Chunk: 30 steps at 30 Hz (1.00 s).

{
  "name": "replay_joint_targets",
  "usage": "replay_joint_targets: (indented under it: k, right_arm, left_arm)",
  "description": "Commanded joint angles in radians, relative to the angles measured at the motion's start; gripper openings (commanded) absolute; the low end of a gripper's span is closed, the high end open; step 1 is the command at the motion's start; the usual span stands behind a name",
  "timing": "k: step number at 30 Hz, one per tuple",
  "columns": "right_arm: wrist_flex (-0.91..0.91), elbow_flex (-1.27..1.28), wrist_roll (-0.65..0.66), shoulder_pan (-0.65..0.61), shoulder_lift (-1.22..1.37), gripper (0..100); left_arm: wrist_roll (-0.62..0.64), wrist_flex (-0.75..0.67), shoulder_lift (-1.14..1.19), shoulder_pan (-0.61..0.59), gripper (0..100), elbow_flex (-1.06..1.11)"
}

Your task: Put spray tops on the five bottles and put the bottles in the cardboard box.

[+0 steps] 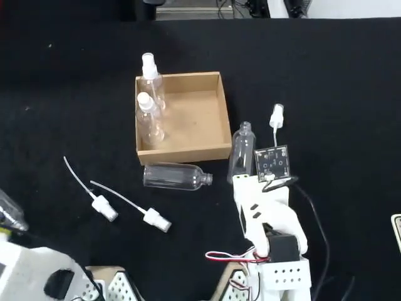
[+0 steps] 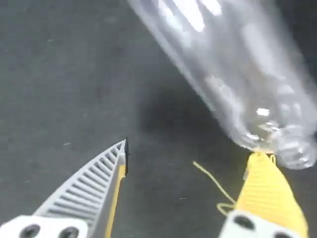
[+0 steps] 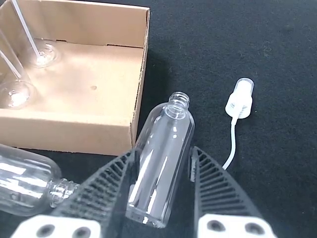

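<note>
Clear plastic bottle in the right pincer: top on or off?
Off: the bottle has a bare neck; a white spray top lies beside it.

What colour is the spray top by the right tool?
White spray top, clearest in right wrist view.

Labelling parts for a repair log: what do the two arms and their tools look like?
Right arm: white shell, black motor, red and white wires; right tool has black ribbed fingers. Left tool: one grey ribbed finger, one yellow, white mounts.

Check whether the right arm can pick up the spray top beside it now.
Probably not yet: the right pincer is shut on an uncapped bottle. The spray top lies close, with nothing between.
</note>
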Motion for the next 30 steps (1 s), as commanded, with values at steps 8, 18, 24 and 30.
replay_joint_targets:
  k: [8,18,24,30]
  right_arm:
    - [-0.005,-0.007,0.003,0.014,-0.094,14.5]
    - [-0.005,-0.007,0.003,0.015,-0.093,14.5]
    - [-0.005,-0.007,0.003,0.015,-0.091,14.5]
    - [-0.005,-0.007,0.003,0.015,-0.093,14.5]
  left_arm:
    - [0.390,-0.008,-0.310,0.308,36,0.199]
    - [0.327,-0.009,-0.523,0.367,36,0.136]
    - [0.235,0.058,-0.374,0.364,36,-0.022]
    - [-0.020,0.292,-0.190,0.328,36,-0.254]
